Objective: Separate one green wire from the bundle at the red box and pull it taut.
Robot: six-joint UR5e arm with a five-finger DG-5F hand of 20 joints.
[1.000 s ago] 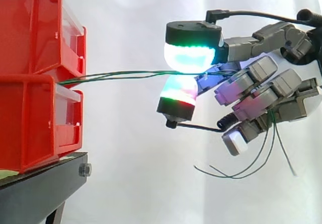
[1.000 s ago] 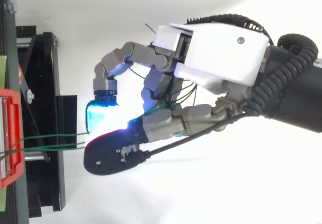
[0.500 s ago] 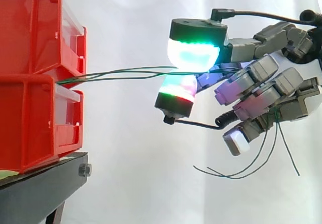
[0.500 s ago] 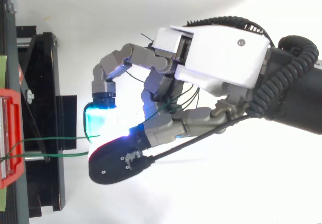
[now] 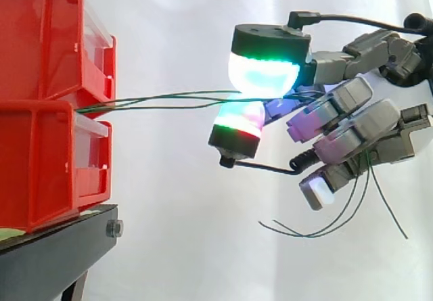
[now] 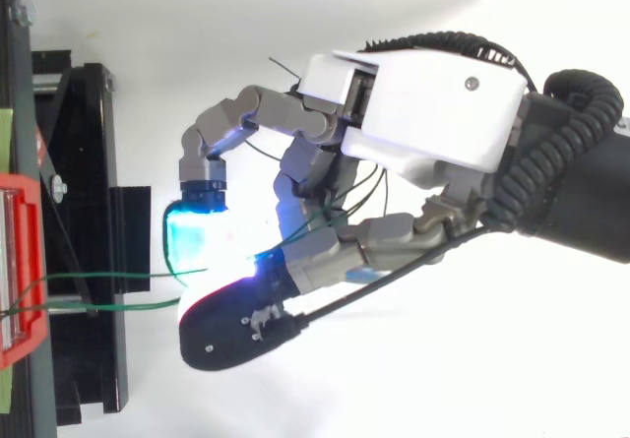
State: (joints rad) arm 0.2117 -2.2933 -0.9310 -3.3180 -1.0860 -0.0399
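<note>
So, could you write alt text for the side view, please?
The hand pinches thin green wires between glowing pads; they run nearly level to stacked red bins on a black stand at left. Loose wire ends dangle beneath the hand.

Found bins [image 5: 47, 105] stacked on stand [image 5: 54, 253] at left; traced wires [image 5: 169, 99] from between them rightward into fingers [image 5: 264, 74] of hand [image 6: 413, 113].

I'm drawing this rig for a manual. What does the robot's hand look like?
The hand has a white angular shell over its back, with grey blocky finger segments. Its fingertips are thick pads in black caps, glowing green and cyan, one red-banded, one white.
</note>
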